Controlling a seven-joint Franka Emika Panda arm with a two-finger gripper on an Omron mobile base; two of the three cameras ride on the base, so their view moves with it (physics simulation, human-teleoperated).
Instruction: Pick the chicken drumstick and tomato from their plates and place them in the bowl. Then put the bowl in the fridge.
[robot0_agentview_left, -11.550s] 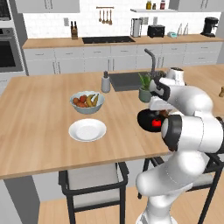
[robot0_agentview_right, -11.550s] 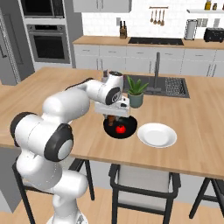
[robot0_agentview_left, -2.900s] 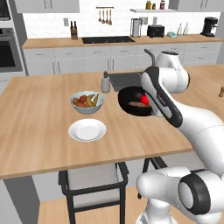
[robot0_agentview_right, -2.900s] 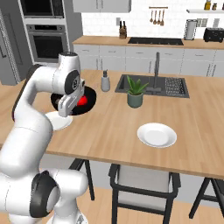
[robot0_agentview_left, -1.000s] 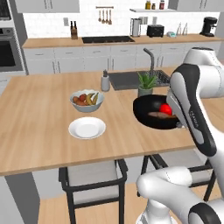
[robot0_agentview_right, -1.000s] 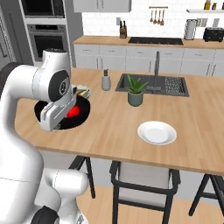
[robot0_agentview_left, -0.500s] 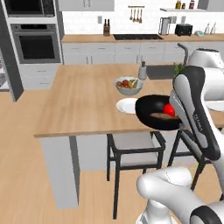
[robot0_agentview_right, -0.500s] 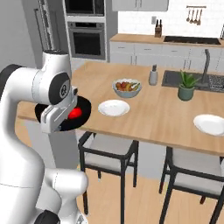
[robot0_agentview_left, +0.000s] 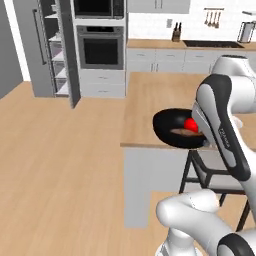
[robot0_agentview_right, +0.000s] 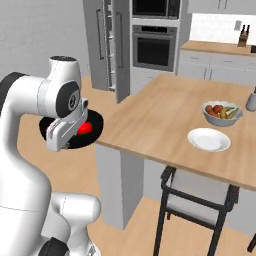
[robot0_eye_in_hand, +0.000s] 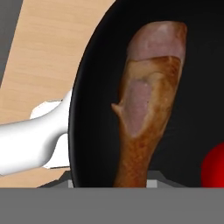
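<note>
Bowl (robot0_agentview_left: 176, 131), black, carried in air off the counter (robot0_agentview_left: 150, 107) corner, jaws pinched narrow on its rim; gripper (robot0_agentview_left: 206, 141) tips hidden behind forearm. Inside: 1 chicken drumstick (robot0_eye_in_hand: 146, 100), 1 tomato (robot0_agentview_left: 190, 125). Step = haul to fridge (robot0_agentview_left: 55, 47), door looks open, shelves showing, well apart yet. Do it well: keep bowl level, drive slow, clear door edge, aim for a free shelf. Counted: 1 white plate (robot0_agentview_right: 208, 139), 1 fruit bowl (robot0_agentview_right: 222, 113) on counter, 1 oven (robot0_agentview_left: 100, 48).

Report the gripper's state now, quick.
Gripper: closed on the rim of the black bowl, carrying it with the chicken drumstick and tomato inside.
</note>
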